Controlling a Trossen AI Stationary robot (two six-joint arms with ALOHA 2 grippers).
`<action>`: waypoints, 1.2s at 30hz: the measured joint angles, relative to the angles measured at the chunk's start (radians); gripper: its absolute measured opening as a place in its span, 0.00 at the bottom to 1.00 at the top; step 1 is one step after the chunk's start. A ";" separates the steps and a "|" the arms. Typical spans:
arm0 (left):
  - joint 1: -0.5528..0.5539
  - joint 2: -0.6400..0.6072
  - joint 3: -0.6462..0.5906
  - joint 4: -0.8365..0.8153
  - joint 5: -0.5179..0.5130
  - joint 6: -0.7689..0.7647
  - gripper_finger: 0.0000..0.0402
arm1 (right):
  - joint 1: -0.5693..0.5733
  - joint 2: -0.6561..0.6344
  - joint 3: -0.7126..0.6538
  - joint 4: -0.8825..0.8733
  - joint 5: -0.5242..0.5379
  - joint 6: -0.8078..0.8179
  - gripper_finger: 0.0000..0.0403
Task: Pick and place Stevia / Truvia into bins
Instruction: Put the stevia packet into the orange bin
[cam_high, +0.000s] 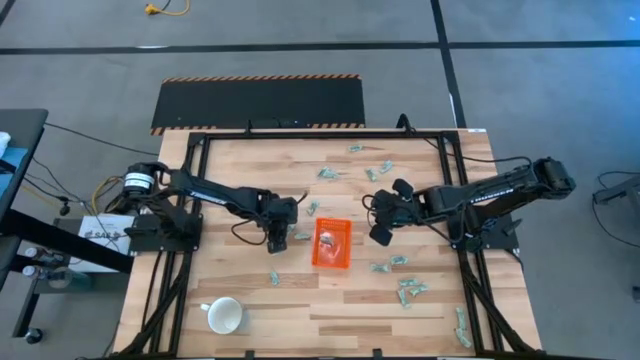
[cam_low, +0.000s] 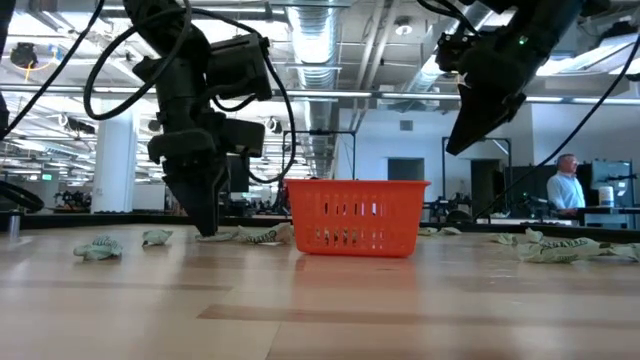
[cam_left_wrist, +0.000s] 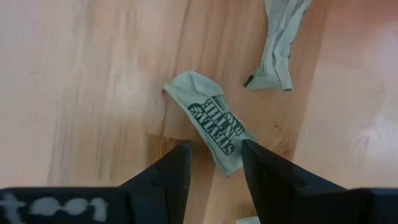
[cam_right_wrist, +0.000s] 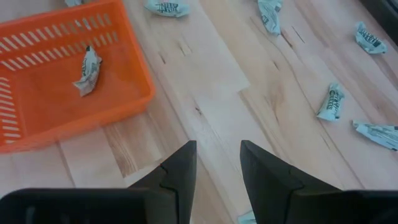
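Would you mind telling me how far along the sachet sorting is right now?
Early on. The orange bin holds at least one sachet. The left gripper is down at the table, open around a crumpled sachet but not yet closed. The right gripper hangs open and empty above the table beside the bin. Many sachets, such as one, remain scattered on the table.

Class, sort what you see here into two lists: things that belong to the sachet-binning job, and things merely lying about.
Belongs to the job:
- Stevia sachets scattered on the table
- orange bin, holding one sachet
- left gripper, open, low over a sachet
- right gripper, open, beside the bin

Lying about:
- white mug
- person in the background
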 joint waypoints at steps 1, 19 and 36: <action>-0.002 0.007 0.003 0.002 -0.002 -0.001 0.33 | 0.000 0.000 0.000 0.004 0.000 0.000 0.29; -0.006 0.029 0.004 0.005 -0.041 0.000 0.03 | 0.000 0.000 0.000 0.008 0.000 -0.002 0.29; -0.045 -0.135 0.244 -0.140 -0.164 0.129 0.00 | 0.025 0.000 0.001 -0.120 -0.069 0.141 0.29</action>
